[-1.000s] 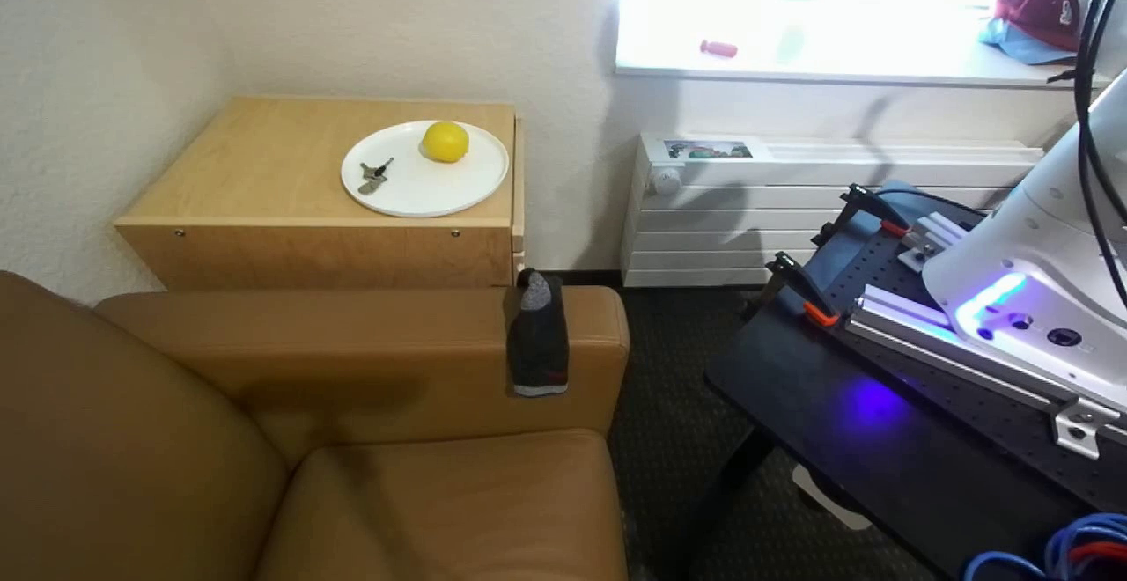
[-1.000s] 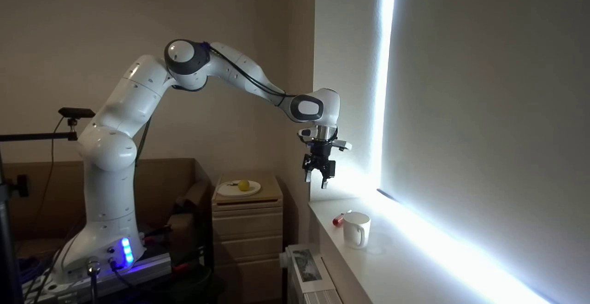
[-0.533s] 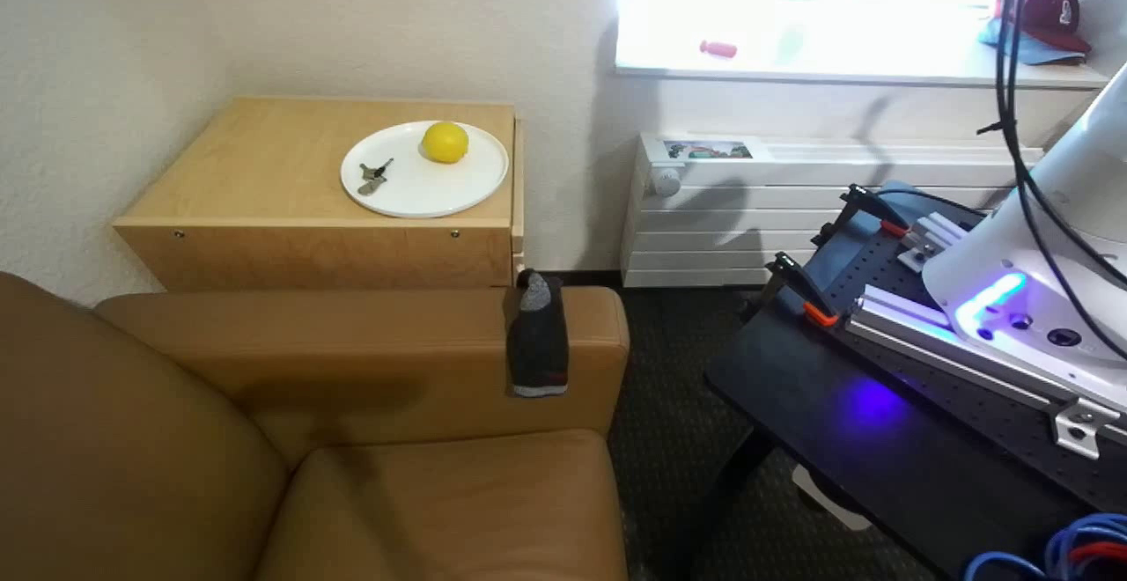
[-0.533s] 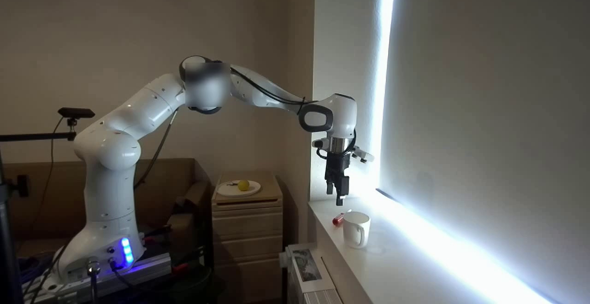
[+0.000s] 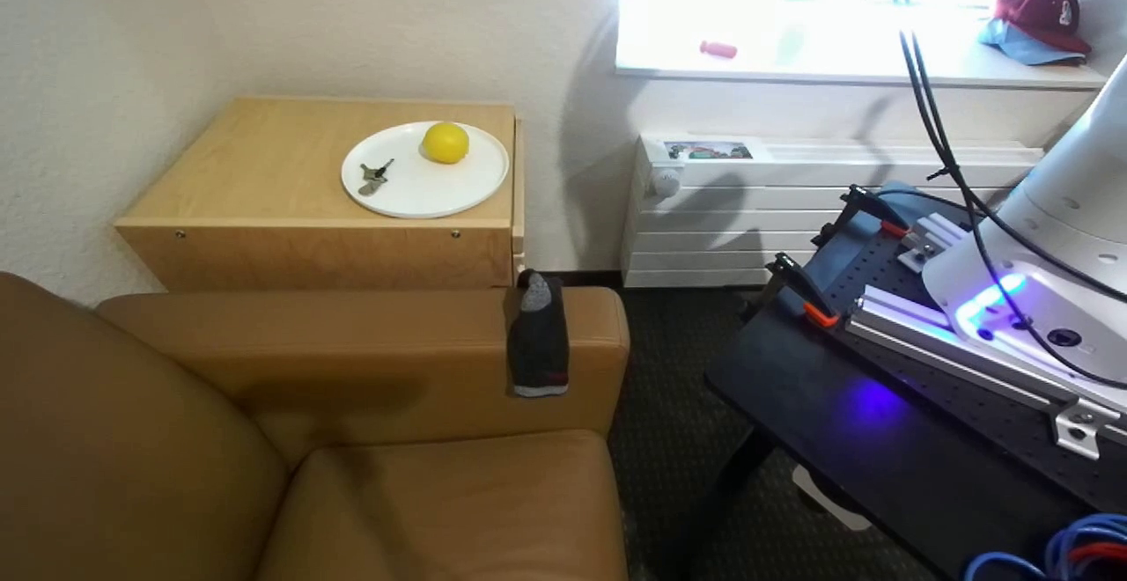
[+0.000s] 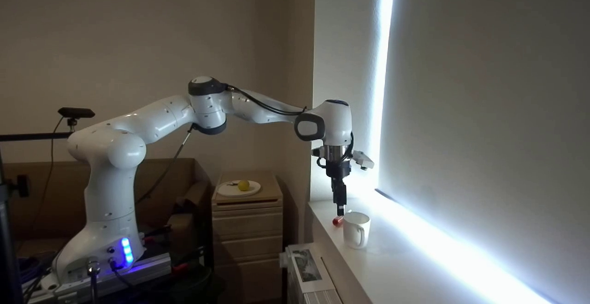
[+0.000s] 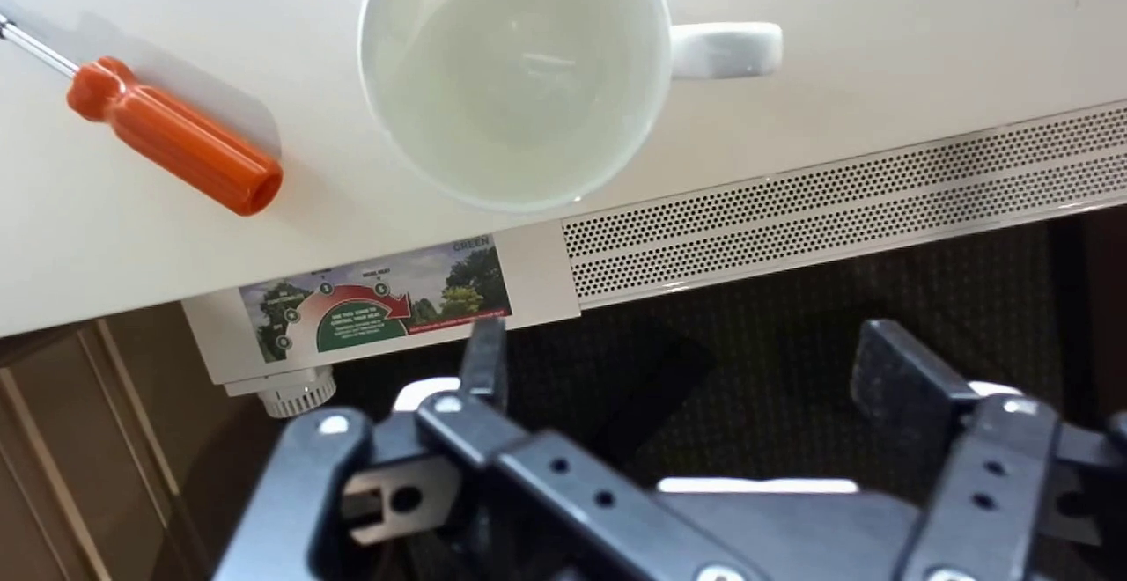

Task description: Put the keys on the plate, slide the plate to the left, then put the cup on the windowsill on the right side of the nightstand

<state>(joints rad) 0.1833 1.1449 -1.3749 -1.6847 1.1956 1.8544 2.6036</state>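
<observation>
The white cup (image 7: 519,79) stands upright on the windowsill (image 6: 396,271), its handle to the right in the wrist view; it also shows in an exterior view (image 6: 356,232). My gripper (image 7: 685,361) is open and empty, its fingertips apart from the cup. In an exterior view the gripper (image 6: 340,212) hangs pointing down, about at the height of the cup's rim. The small metal keys (image 5: 374,178) lie on the white plate (image 5: 423,198), beside a yellow lemon (image 5: 445,142). The plate is on the tan nightstand (image 5: 255,158). In that view glare hides the cup.
A red-orange screwdriver (image 7: 180,141) lies on the sill near the cup. A white radiator (image 7: 845,211) runs below the sill. A maroon cap (image 5: 1043,13) sits on the sill. A brown sofa (image 5: 370,326) with a dark sock-like item (image 5: 539,334) stands before the nightstand.
My gripper has come down toward the windowsill and turned about its vertical axis. The arm has stretched lower and its cables have swung. The cup, plate, keys and lemon have not moved.
</observation>
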